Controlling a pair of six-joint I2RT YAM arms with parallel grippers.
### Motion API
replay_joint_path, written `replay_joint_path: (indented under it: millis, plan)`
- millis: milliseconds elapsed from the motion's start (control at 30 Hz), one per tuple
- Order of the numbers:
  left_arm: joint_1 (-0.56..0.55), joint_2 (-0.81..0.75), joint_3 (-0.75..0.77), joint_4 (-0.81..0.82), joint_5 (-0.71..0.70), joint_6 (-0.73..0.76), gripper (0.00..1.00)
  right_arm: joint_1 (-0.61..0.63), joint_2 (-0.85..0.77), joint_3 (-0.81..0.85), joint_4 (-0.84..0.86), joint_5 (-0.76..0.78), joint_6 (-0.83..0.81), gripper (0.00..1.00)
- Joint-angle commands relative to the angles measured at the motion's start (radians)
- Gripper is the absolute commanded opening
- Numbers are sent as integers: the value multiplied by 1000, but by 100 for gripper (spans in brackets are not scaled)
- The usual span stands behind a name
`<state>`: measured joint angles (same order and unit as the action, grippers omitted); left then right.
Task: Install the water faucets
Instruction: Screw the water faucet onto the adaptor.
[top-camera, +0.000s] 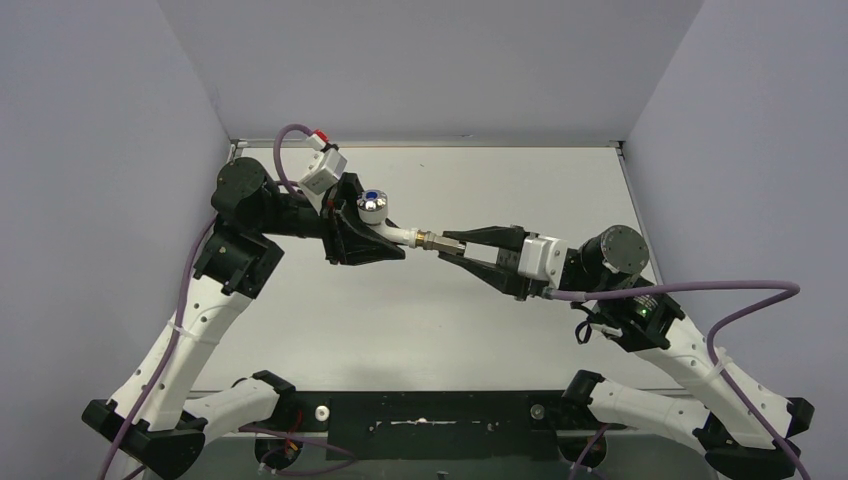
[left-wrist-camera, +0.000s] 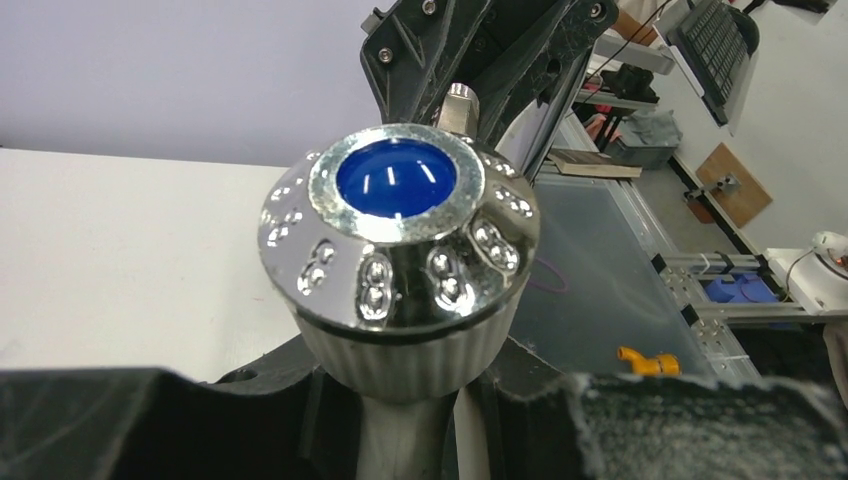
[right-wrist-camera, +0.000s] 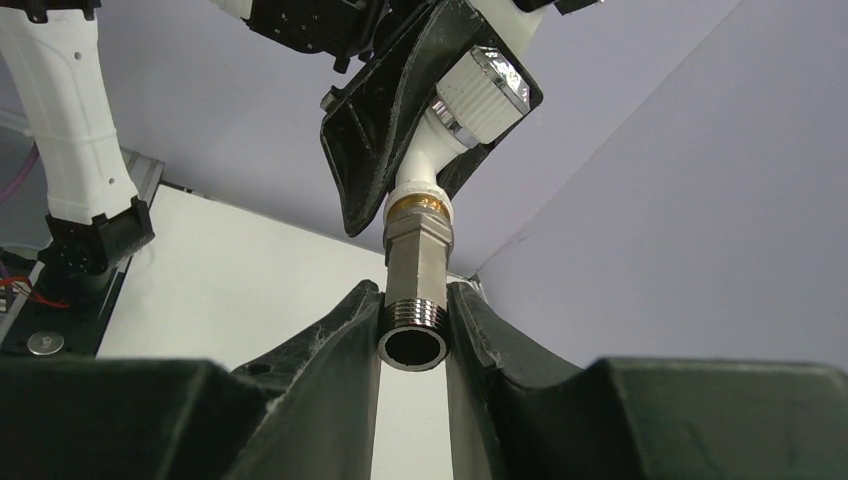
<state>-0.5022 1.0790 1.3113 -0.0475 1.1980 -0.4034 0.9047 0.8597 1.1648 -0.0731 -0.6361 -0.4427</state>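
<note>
The white tap body (top-camera: 398, 233) with its chrome knob (top-camera: 372, 205) and blue dot is held in my left gripper (top-camera: 372, 243), above the table. In the left wrist view the knob (left-wrist-camera: 398, 238) fills the middle, and the black fingers (left-wrist-camera: 120, 420) are shut on the white stem below it. The grey-brass threaded fitting (top-camera: 435, 241) sits on the tap's spout end. My right gripper (top-camera: 452, 243) is shut on that fitting. In the right wrist view the fitting (right-wrist-camera: 418, 285) stands between the two fingers (right-wrist-camera: 330, 350), its open threaded end facing the camera, with the tap (right-wrist-camera: 440, 150) beyond.
The white table (top-camera: 420, 330) lies under both arms, with grey walls on three sides. A black bar (top-camera: 430, 412) with the arm bases runs along the near edge. Purple cables (top-camera: 720, 300) hang from both arms.
</note>
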Motion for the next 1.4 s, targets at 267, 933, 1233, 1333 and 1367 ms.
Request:
replay_joint_path:
  millis: [267,933,1233,1333,1367]
  plan:
    - [4,-5,67,-101,-17,169,0,3,7,-14,178,113,331,3]
    - [11,-5,133,-157,-100,442,0,2,-2,-65,204,373,1105,0]
    - [16,-2,129,-143,-138,448,0,3,-32,-86,213,404,1151,21]
    - [17,-2,124,-135,-136,439,0,3,-57,-92,217,409,1098,41]
    - [18,-2,121,-132,-134,433,0,3,-67,-100,220,409,1071,45]
